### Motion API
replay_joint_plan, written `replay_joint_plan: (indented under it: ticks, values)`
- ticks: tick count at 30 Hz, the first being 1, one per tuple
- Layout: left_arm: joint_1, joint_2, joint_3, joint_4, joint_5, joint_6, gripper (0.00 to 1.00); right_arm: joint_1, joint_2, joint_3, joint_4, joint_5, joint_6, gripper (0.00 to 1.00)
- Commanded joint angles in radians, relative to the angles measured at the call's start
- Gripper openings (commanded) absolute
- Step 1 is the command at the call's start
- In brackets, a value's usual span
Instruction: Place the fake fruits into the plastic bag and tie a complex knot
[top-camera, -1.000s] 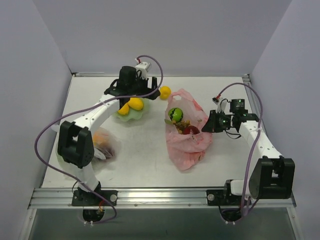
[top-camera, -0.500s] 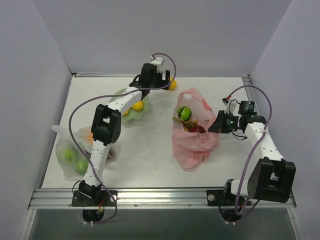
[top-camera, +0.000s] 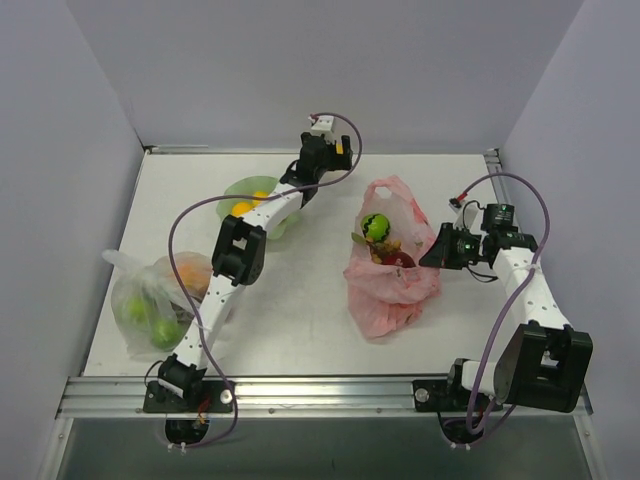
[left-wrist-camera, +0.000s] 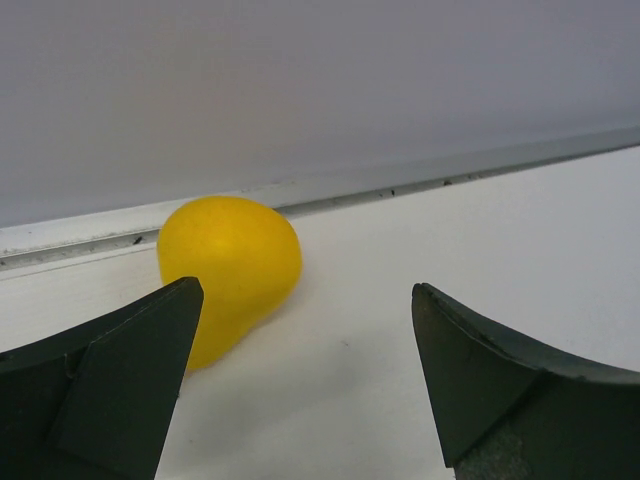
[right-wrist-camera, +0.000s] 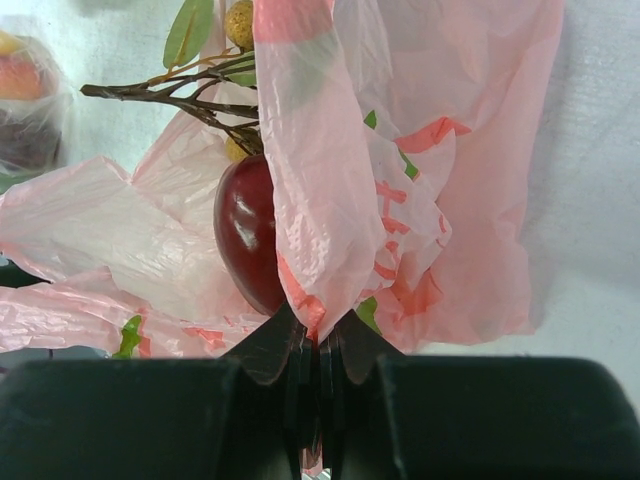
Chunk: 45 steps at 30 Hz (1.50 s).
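Observation:
The pink plastic bag (top-camera: 385, 285) lies right of centre, mouth open. Inside it show a green round fruit (top-camera: 377, 226), a brown grape bunch (top-camera: 381, 246) and a red apple (top-camera: 398, 260). My right gripper (top-camera: 440, 250) is shut on the bag's right edge; in the right wrist view its jaws (right-wrist-camera: 318, 335) pinch a fold of the pink bag (right-wrist-camera: 480, 200) beside the apple (right-wrist-camera: 245, 235). My left gripper (top-camera: 335, 158) is open at the back wall. In the left wrist view the yellow citrus (left-wrist-camera: 228, 270) lies on the table just beyond its left finger (left-wrist-camera: 120, 370), not gripped.
A green bowl (top-camera: 240, 190) with yellow and orange fruit (top-camera: 242, 208) stands at the back left. A clear bag of fruits (top-camera: 150, 300) lies at the near left. The back wall's metal rail (left-wrist-camera: 450, 175) runs close behind the citrus.
My left arm has stretched from over the green bowl to the back wall, reaching the yellow citrus. My right gripper has drawn the bag's edge slightly right.

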Motion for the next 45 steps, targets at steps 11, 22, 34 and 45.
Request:
replay_joint_plan:
  ticks: [11,22,34,45]
  values:
    - [0.035,0.114,0.201,-0.131,-0.02,0.017,0.97,-0.021,-0.003,0.049,-0.052,-0.014,0.003,0.0]
    - [0.021,0.131,0.24,-0.225,0.152,0.032,0.97,-0.033,0.006,0.072,-0.061,-0.008,-0.005,0.0]
    - [0.007,0.039,0.094,-0.292,0.249,0.037,0.85,-0.056,0.006,0.079,-0.078,-0.017,-0.034,0.0]
    - [0.021,-0.172,-0.136,-0.325,0.301,0.06,0.68,-0.059,0.011,0.092,-0.084,-0.043,-0.043,0.0]
